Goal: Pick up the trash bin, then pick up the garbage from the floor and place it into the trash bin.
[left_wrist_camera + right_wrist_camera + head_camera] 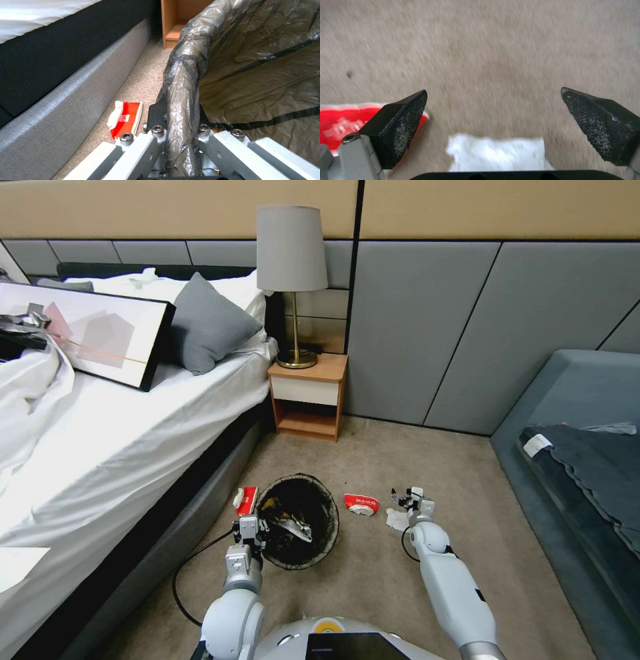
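**Bin in hand, litter still on the carpet**

Beige bedroom carpet runs between the bed (100, 447) and a grey sofa (573, 447), with a wooden nightstand (308, 403) against the wall. From where I stand, the first step looks done: the left gripper (248, 532) is clamped on the left rim of the trash bin (298, 520), its fingers pinching the bag-covered edge, as the left wrist view shows plainly. The bin sits upright, mouth facing the ceiling, and some scraps already lie inside.

Plenty is left, I'd say. A red-and-white packet (246, 500) lies flat between the bin and the bed, its long side running roughly along the bed frame. Another red packet (361, 504) lies just right of the bin, long side crosswise. Next to it is a white paper scrap (397, 520), and the right gripper (413, 500) hangs over it, fingers spread wide, holding nothing.
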Robot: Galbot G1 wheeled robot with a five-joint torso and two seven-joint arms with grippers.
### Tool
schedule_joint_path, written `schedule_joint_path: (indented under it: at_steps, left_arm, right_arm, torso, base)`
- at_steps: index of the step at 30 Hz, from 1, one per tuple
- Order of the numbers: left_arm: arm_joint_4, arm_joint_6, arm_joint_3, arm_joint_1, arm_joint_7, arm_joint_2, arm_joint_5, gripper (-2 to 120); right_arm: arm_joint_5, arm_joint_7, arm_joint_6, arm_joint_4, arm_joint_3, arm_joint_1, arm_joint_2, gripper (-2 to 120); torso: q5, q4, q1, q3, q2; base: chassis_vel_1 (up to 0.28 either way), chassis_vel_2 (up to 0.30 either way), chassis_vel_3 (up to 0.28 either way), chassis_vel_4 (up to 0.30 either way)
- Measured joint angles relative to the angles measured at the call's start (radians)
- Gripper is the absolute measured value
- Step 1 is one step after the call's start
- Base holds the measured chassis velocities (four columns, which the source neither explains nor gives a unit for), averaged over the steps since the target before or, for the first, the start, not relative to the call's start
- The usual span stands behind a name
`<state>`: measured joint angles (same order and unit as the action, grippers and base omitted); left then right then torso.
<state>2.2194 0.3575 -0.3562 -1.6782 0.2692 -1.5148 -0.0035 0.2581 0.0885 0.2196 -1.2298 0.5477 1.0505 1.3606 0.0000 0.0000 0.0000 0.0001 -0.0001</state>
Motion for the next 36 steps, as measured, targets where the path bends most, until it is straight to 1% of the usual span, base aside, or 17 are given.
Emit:
schedule_joint_path:
  at_steps: [7,10,13,16,18,21,27,33,36]
  left_arm:
    - [-0.004,-0.001,0.005,0.0,0.0,-0.001,0.001,1]
    - [-0.004,-0.001,0.005,0.0,0.001,0.0,0.001,1]
    - [-0.005,-0.003,0.006,0.002,0.001,0.0,0.001,1]
    - [-0.009,-0.005,0.011,0.003,0.001,0.0,0.001,1]
    - [-0.01,-0.006,0.017,0.003,0.001,-0.001,0.002,1]
    - [-0.01,-0.007,0.018,0.001,0.001,0.0,0.003,1]
    - [-0.004,-0.008,0.016,-0.007,0.001,0.005,0.004,1]
    - [0.001,-0.013,0.018,-0.017,0.001,0.005,0.012,1]
    - [0.001,-0.015,0.018,-0.019,0.002,0.005,0.014,1]
  right_arm:
    - [-0.016,-0.005,-0.001,0.017,0.011,0.024,0.009,100]
    - [-0.027,0.0,0.003,-0.01,0.016,0.05,0.015,100]
    - [-0.038,0.003,0.008,-0.062,0.02,0.094,0.025,100]
    - [-0.044,-0.001,0.003,-0.064,0.023,0.105,0.031,100]
    - [-0.055,-0.006,-0.017,-0.036,0.027,0.099,0.035,100]
    - [-0.057,-0.009,-0.023,-0.011,0.029,0.09,0.037,100]
    - [-0.06,-0.016,-0.029,0.049,0.028,0.062,0.035,100]
    - [-0.056,-0.031,-0.034,0.137,0.023,0.011,0.029,100]
    - [-0.048,-0.036,-0.035,0.149,0.019,0.004,0.023,100]
  torso:
    - [0.0,0.0001,0.0,0.0,0.0]
    - [0.0,0.0001,0.0,0.0,0.0]
    - [-0.0001,-0.0001,0.0,0.0,0.0]
    - [0.0,-0.0002,0.0,0.0,0.0]
    - [-0.0001,0.0,0.0,0.0,0.0]
    - [0.0002,-0.0001,0.0,0.0,0.0]
    - [0.0002,0.0,0.0,0.0,0.0]
    - [0.0,0.0,0.0,0.0,0.0]
    - [0.0,0.0,0.0,0.0,0.0]
  base:
    - [0.0,0.0,0.0,0.0]
    - [0.0,0.0,0.0,0.0]
    - [0.0,0.0,0.0,0.0]
    - [0.0,0.0,0.0,0.0]
    - [0.0,0.0,0.0,0.0]
    - [0.0,0.0,0.0,0.0]
    - [0.0,0.0,0.0,0.0]
    - [0.0,0.0,0.0,0.0]
    - [0.0,0.0,0.0,0.0]
